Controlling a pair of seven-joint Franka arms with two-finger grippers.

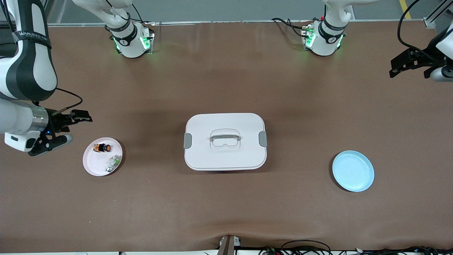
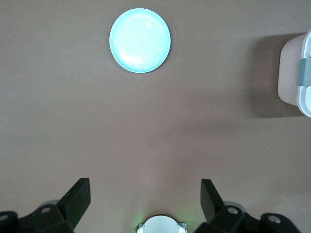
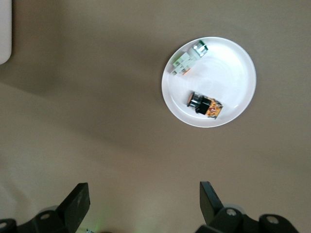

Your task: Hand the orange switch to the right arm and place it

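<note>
Brown table, both arms up high. Orange switch [image 1: 102, 147] lies on the pink plate [image 1: 92, 165] beside the white-and-green part [image 1: 113, 164], just by the right hand [image 1: 67, 129], fingers apart, empty. Left hand [image 1: 412, 67], also spread, hangs well off; whichever reaches should pinch the black body squarely, avoiding its neighbour.

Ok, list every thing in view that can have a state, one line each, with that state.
orange switch: lying on its side on the pink plate, not held.
white-and-green part: lying on the same plate, nearer the front camera.
pink plate: holds both parts.
blue plate: nothing on it.
white box: lid on, handle flat.
left gripper: open, holds nothing.
right gripper: open, holds nothing.
</note>
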